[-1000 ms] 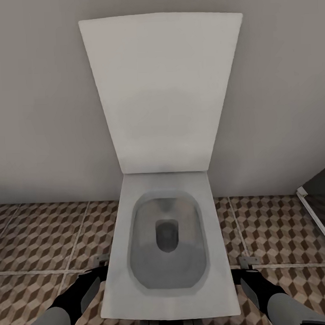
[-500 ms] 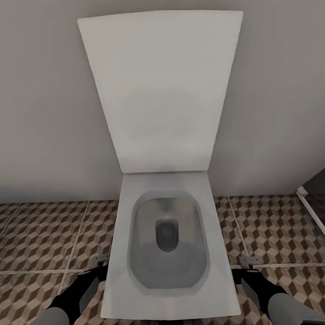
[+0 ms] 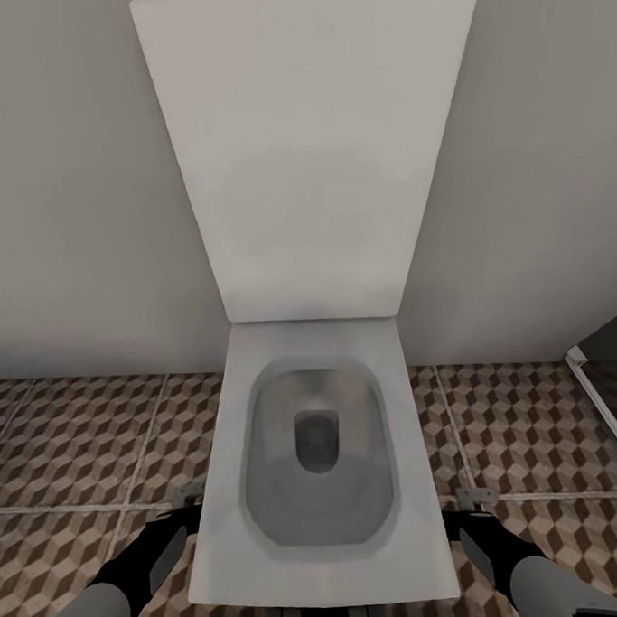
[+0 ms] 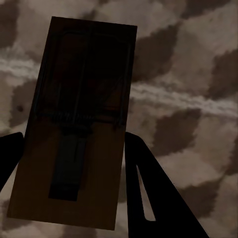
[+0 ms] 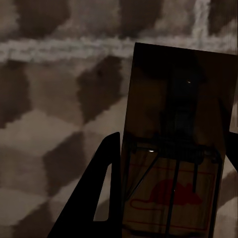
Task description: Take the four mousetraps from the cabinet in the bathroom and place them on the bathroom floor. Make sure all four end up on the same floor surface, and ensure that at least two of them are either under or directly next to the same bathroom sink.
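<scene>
Head view: I am facing a toilet (image 3: 322,489) on the floor (image 3: 72,447). Left hand (image 4: 69,163) is pinching a mousetrap (image 4: 74,124); right hand (image 5: 168,168) is pinching another trap (image 5: 173,148). Next, I judge, I'm setting the traps down.

The head camera looks steeply down, close over a toilet (image 3: 321,453). Both wrist cameras face down, near the tiled floor (image 3: 72,447), which all views share.

There are two mousetraps, one (image 4: 74,134) in each wrist view (image 5: 173,148), one toilet (image 3: 318,453), and two grippers.
</scene>
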You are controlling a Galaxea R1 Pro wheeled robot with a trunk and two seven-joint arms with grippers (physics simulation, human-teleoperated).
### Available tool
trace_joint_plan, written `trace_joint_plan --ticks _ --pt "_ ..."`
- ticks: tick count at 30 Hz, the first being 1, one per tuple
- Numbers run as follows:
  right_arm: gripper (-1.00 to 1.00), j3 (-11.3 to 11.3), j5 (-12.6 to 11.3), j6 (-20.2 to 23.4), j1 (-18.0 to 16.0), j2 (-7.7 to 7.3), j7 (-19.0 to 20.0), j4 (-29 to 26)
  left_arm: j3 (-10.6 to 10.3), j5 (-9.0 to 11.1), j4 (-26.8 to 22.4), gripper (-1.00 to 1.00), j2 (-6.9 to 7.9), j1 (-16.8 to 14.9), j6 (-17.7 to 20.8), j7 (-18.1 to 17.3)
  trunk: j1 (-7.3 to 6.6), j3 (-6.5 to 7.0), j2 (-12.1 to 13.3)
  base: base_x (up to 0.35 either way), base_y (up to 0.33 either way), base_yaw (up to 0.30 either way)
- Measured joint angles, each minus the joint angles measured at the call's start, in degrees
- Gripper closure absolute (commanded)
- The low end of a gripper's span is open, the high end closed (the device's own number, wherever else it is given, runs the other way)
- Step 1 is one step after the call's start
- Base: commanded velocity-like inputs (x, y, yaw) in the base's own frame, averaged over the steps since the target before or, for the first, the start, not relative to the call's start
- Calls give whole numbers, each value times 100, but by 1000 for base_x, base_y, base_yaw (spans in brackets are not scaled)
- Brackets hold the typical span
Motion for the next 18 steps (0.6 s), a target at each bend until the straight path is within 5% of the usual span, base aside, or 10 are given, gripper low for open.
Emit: trace_joint_plan --ticks 6,18 --pt "100 -4 -1 3 0 -13 2 0 0 0 0 100 3 0 1 1 0 0 0 0 0 0" --pt "100 -1 -2 4 0 -17 1 0 -3 1 4 100 7 0 -1 2 31 -265 -16 0 0 0"
